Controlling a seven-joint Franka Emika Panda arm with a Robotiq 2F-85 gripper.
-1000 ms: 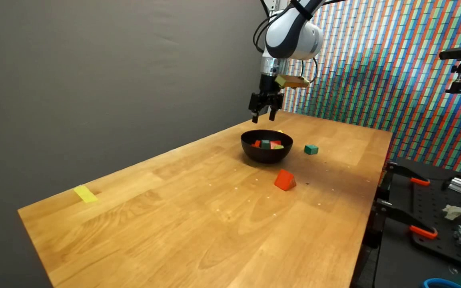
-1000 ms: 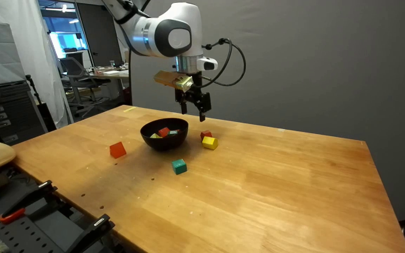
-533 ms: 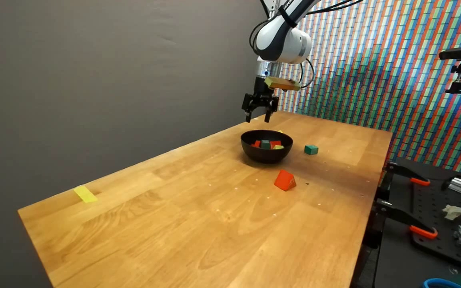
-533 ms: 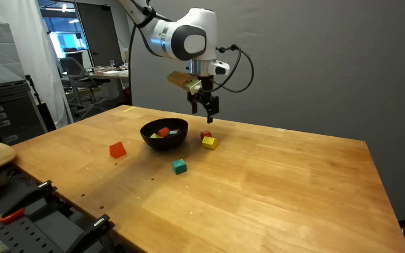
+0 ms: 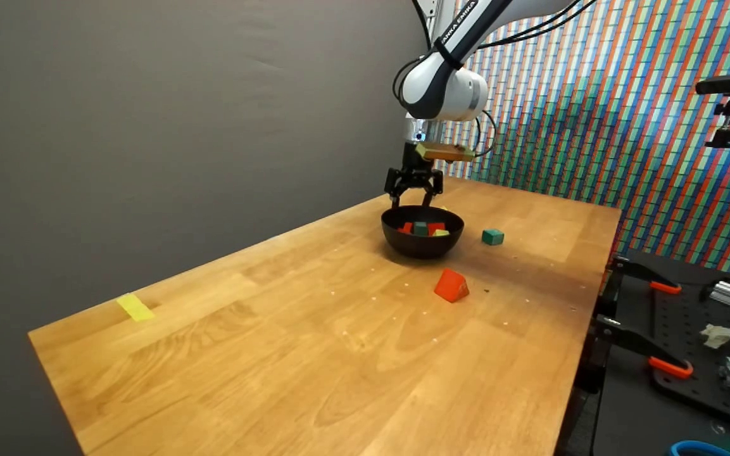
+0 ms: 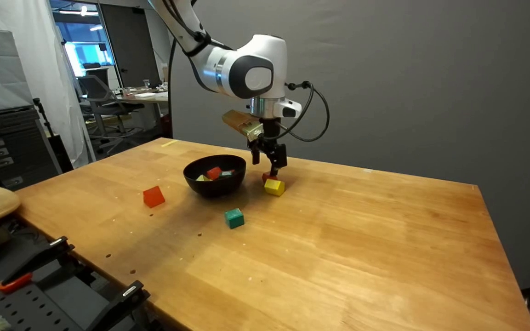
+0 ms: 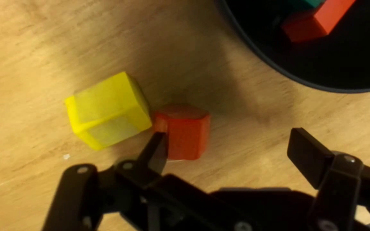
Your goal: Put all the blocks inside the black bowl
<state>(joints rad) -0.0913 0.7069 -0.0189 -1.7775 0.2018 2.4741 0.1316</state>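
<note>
In an exterior view the black bowl (image 5: 421,248) stood upright on the desk (image 5: 289,354), with several blocks (image 5: 420,228) in red, green and yellow inside it, as the task wanted. A red-orange block (image 5: 451,285) and a green block (image 5: 492,237) lay loose on the wood, apart from each other and from the bowl, most likely left for later picks. The gripper (image 5: 411,202) stood behind the bowl's far rim, not over its hollow, which suggested it was there to fetch something rather than to drop it.

In an exterior view a yellow block (image 6: 274,187) and a red block (image 6: 267,177) sat close together beside the bowl. One finger stood low at the red block, partly hiding it, which made that block the likely target. The gripper pointed straight down, presumably to straddle the block from above without disturbing the bowl.

In the wrist view the fingers were spread wide and gripped nothing, probably to give room around the red block. It lay between them, hard by one finger; whether they touched could not be told. The other finger was well apart from it, over the wood near the bowl. The yellow block crowded the red one at a corner, so the near finger had little space and might push it aside.
</note>
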